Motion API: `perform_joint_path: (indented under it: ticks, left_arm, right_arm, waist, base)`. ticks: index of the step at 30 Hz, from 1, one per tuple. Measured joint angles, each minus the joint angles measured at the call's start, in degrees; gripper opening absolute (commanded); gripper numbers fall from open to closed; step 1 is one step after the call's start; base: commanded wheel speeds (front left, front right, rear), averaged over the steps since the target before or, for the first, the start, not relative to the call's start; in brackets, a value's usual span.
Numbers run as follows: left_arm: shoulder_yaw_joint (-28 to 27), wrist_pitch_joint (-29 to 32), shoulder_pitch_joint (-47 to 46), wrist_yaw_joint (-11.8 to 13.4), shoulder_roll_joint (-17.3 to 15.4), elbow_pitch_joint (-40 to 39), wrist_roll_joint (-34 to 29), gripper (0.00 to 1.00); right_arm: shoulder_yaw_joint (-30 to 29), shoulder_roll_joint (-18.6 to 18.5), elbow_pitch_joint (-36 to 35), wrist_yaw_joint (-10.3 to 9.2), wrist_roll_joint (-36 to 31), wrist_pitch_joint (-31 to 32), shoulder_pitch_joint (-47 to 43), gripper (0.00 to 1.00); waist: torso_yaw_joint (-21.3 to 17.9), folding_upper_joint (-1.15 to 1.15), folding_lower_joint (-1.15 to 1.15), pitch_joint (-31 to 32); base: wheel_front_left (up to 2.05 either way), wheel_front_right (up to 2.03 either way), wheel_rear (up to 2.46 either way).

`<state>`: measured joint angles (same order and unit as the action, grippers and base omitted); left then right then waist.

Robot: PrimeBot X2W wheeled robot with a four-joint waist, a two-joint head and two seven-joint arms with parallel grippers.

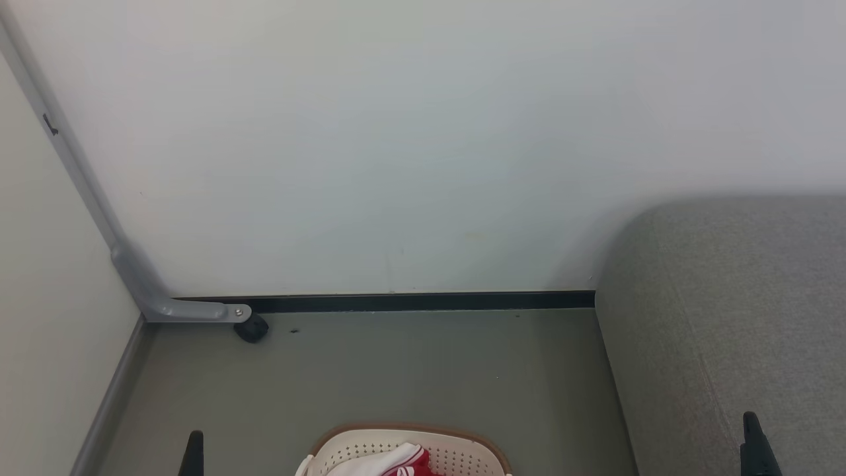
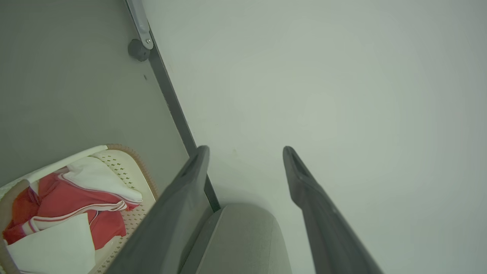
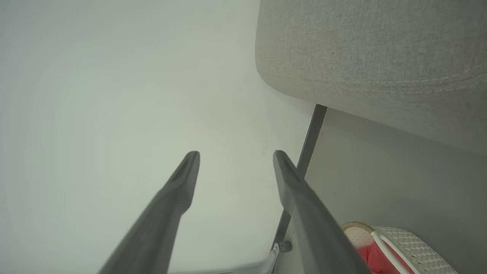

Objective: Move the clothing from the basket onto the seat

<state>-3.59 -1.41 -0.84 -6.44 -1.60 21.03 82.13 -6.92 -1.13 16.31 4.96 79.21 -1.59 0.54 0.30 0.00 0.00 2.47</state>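
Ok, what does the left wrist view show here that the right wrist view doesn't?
Left wrist view: the left end effector, open, and the clothing spread across the basket, white panels folded over red. Right wrist view: the right end effector, open, and the stitched seam along the seat. Shared: the basket, some red clothing, the seat's rounded corner, the wall and the dark baseboard.
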Motion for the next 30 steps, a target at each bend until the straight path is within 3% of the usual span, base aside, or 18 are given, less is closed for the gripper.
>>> perform_joint_path:
  ticks: [11, 25, 30]
  left_arm:
    - [1.33, -2.31, -0.18, 6.08, -0.07, -4.81, -13.81, 1.0]
    - [7.35, -5.46, -0.97, 8.55, -0.24, -8.68, -39.45, 1.0]
    - [8.69, -6.23, -0.98, 9.01, -0.27, -8.9, -44.85, 1.0]
  right_arm:
    - [1.78, -0.07, -3.78, -1.69, -13.74, -2.12, -0.08, 1.0]
    - [6.31, -1.4, -6.92, -3.02, -31.86, -5.16, -0.08, 1.0]
    - [7.56, -1.49, -7.24, -3.43, -36.12, -6.17, -0.08, 1.0]
  waist:
    - [0.22, 0.0, 0.0, 0.25]
    - [0.37, 0.0, 0.0, 0.24]
    - [0.36, 0.0, 0.0, 0.37]
  base:
    - [0.0, 0.0, 0.0]
    - [0.0, 0.0, 0.0]
    - [0.0, 0.0, 0.0]
